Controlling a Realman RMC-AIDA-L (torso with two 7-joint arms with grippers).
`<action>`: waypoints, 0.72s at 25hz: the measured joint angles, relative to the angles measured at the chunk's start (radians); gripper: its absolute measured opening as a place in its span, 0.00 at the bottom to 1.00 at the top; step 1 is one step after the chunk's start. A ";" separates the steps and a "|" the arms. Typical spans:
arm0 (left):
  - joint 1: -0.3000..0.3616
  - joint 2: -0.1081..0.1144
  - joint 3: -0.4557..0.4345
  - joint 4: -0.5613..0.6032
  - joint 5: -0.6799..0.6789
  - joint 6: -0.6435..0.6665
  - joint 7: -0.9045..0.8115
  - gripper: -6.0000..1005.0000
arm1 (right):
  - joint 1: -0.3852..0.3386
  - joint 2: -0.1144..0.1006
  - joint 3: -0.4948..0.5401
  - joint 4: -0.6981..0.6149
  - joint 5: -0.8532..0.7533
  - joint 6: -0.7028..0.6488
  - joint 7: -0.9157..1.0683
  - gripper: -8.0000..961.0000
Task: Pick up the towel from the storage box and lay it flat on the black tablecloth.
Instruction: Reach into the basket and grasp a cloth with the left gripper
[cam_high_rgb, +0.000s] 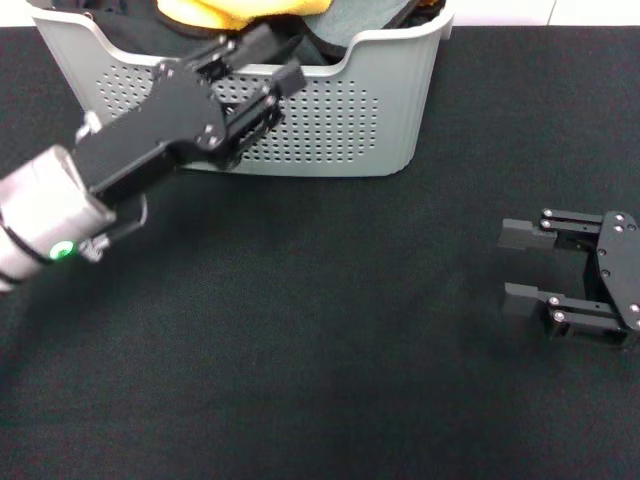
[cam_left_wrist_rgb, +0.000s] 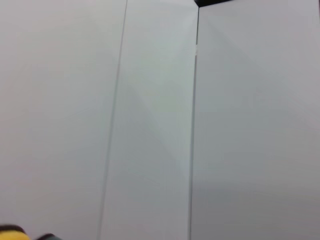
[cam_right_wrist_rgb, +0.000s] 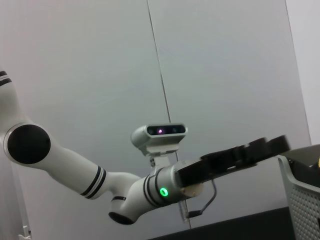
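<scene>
One matte, grainy tablecloth (cam_high_rgb: 320, 380) spreading widest, bearing the perforated grey box (cam_high_rgb: 390, 110). Lying bunched inside, past the near rim: fleecy yellow towel (cam_high_rgb: 235, 12). Reaching nearer, just at that rim: left gripper (cam_high_rgb: 275, 75), partly open. Resting well apart, fingers spread wide: right gripper (cam_high_rgb: 520, 265).
</scene>
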 joint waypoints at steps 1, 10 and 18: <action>-0.006 -0.001 0.000 0.011 -0.001 -0.010 -0.001 0.42 | -0.002 0.000 0.000 0.002 0.001 0.000 -0.003 0.63; -0.066 -0.004 0.001 0.070 -0.020 -0.156 0.121 0.40 | -0.009 -0.002 0.000 0.008 0.004 -0.001 -0.021 0.63; -0.065 -0.002 0.002 0.069 -0.038 -0.249 0.293 0.39 | -0.004 -0.003 -0.001 0.007 0.005 -0.005 -0.040 0.63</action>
